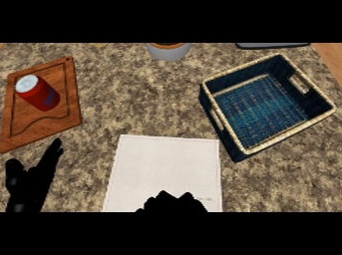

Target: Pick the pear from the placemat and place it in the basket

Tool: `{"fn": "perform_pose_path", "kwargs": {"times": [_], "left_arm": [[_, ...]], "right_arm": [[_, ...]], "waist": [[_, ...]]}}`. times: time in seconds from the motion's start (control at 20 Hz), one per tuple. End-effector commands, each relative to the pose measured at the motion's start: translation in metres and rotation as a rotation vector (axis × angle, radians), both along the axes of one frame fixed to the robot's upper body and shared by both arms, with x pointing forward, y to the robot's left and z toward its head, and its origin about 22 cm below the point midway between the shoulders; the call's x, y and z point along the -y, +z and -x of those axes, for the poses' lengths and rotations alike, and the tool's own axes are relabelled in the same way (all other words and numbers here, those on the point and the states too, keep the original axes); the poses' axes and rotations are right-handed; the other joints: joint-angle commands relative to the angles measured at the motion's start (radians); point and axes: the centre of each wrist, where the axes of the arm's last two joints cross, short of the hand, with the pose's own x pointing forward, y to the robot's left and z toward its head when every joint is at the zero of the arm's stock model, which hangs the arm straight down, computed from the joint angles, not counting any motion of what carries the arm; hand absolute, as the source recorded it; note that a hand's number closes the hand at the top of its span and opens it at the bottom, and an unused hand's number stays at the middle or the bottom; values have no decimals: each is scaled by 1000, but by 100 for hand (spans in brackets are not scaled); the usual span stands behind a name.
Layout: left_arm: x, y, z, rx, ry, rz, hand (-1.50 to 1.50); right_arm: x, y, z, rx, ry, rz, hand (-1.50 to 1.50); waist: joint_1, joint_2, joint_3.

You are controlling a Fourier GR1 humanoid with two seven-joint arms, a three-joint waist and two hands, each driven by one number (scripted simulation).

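Note:
A white placemat [166,164] lies on the speckled counter, in the lower middle of the head view. No pear shows anywhere on it. My right hand [173,203] comes in at the bottom edge and covers the placemat's near edge; whatever is under it is hidden. The blue woven basket [216,110] with a pale rim stands to the right of the placemat and has nothing in it. At the lower left, off the placemat, my left hand [30,182] rests open with its fingers pointing up.
A wooden cutting board [48,117] at the left carries a red can [38,92] standing upright. A grey cup [168,50] stands at the far edge, and a dark flat object [272,45] lies behind the basket.

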Motion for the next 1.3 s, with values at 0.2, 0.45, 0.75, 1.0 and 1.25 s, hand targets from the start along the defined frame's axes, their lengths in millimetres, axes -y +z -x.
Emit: {"fn": "perform_pose_path", "kwargs": {"times": [0.2, 0.45, 0.75, 1.0, 1.25], "left_arm": [[3, -30, 22, -145, 20, 41, 0], [4, -23, 17, -127, 10, 35, 0], [8, -21, 4, -123, 12, 27, 0], [9, -20, 4, -133, 0, 22, 0], [7, -25, 15, -136, -18, 28, 0]], "right_arm": [[58, 83, 29, 125, -173, -449, 150], [79, 110, 16, 201, -320, -439, 150], [84, 138, -6, 240, -410, -479, 150], [98, 161, -39, 244, -464, -452, 150], [122, 180, -69, 218, -515, -418, 150]], "waist": [[11, 11, -19], [25, 13, -20], [21, 13, -21], [34, 17, -19], [48, 17, -19]]}}
